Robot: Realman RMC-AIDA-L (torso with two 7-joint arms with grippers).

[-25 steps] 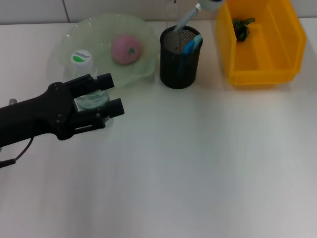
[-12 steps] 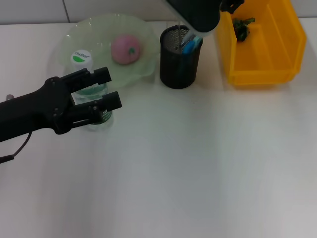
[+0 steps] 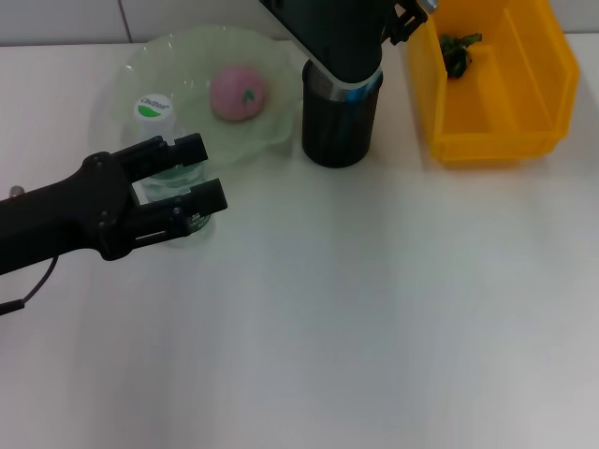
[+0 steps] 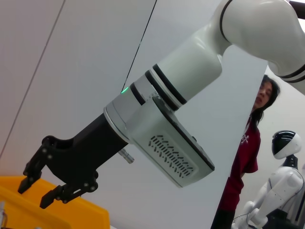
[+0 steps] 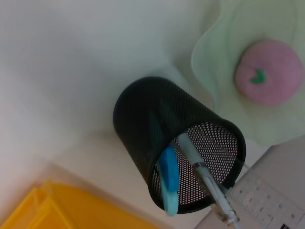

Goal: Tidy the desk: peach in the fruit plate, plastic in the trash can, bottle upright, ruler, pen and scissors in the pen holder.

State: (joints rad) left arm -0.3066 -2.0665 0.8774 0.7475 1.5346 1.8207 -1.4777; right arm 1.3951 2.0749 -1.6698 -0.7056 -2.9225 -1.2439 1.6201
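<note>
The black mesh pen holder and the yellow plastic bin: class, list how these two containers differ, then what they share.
The black mesh pen holder is a round, see-through mesh cylinder; the yellow plastic bin is rectangular with solid walls. The pen holder holds a pen and blue-handled scissors; the bin holds a small dark green scrap. The pen holder stands beside the pale green plate, the bin farther right. Both stand upright, open-topped, on the white desk.

Pink peach (image 3: 238,92) with a green mark on a pale green fruit plate (image 3: 192,56); beside it, a black mesh pen holder (image 5: 164,126) and yellow trash can (image 3: 524,94); the worktop (image 3: 374,309) is white.
</note>
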